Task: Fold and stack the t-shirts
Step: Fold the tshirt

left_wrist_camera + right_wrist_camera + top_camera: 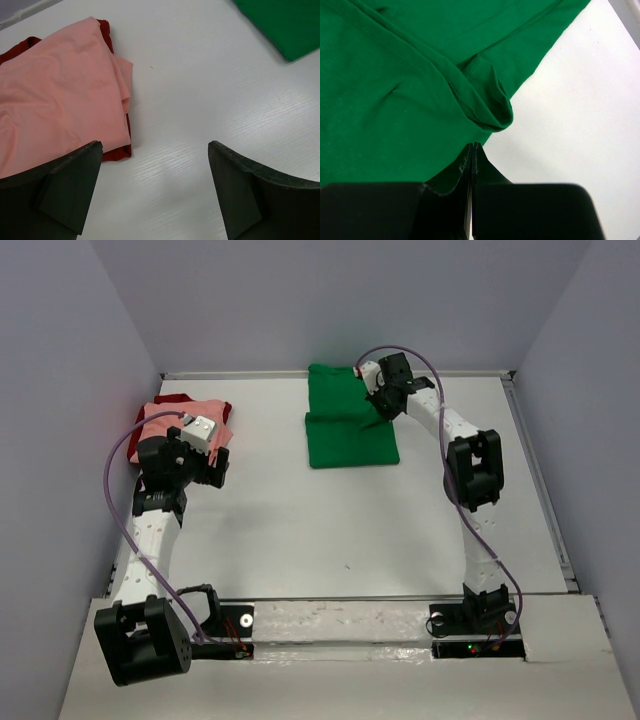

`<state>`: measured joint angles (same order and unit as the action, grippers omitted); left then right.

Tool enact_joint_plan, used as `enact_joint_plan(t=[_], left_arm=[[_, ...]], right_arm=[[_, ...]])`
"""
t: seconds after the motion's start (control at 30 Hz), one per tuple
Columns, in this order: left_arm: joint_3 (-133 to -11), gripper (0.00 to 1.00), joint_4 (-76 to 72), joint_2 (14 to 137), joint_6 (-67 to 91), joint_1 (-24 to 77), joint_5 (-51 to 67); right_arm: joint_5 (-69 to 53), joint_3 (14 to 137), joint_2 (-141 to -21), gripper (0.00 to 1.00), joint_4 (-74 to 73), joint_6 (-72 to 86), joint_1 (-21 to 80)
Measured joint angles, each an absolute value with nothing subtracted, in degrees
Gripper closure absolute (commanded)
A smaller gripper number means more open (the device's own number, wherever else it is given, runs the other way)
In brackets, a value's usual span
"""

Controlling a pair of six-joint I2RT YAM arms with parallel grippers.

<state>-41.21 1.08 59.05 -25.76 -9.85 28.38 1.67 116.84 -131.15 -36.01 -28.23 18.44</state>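
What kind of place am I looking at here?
Probably a robot test cell in a lab: a white table boxed in by plain grey walls, a left arm and right arm bolted at its near edge, and a green t-shirt and pink t-shirt.

**A:** Surface?

**B:** White table, matte, with a faint grain up close. I saw a low rim along the far edge and down the right side.

**A:** What lay on it?

**B:** Two lots, well apart. The green t-shirt was at the far middle, partly folded, with its far edge up by the rim. The dark red t-shirt was at the far left, flat on the table.

**A:** Anything on the red?

**B:** The salmon pink t-shirt covered most of it. I only got red at the edges. Couldn't tell if the pink touched the table itself.
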Motion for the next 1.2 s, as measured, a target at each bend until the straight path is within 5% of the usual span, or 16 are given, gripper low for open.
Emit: enact_joint_plan(t=[1.2], left_arm=[[-41.3,0.01,1.1,64.4,-26.1,-9.8,27.6]], right_arm=[[2.5,131.7,-145.2,1.0,-36.8,-31.1,16.9]])
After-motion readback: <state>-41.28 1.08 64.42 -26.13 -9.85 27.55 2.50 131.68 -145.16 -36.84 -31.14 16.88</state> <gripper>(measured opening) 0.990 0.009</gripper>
